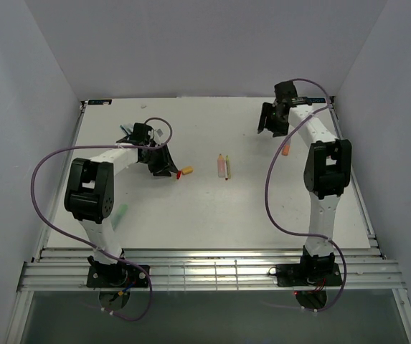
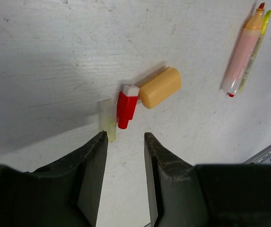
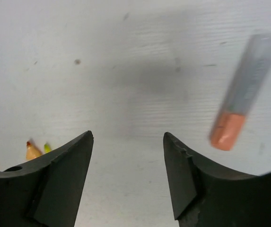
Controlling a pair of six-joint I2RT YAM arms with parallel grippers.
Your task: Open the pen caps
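Observation:
Three loose pen caps lie together in the left wrist view: a red cap (image 2: 126,105) with a white end, a stubby orange cap (image 2: 160,87) and a pale clear cap (image 2: 108,119). My left gripper (image 2: 125,137) is open and empty just short of them; the clear cap lies at its left fingertip. A pink highlighter (image 2: 241,59) and a slim yellow pen (image 2: 256,52) lie side by side, uncapped, at the table's middle (image 1: 223,166). My right gripper (image 3: 128,137) is open and empty at the back right. A blurred grey pen with an orange end (image 3: 244,94) lies to its right.
A green pen (image 1: 121,212) lies by the left arm's elbow. Teal items (image 1: 126,130) sit behind the left gripper. The orange pen (image 1: 285,149) lies close to the right arm. White walls close in the table's back and sides.

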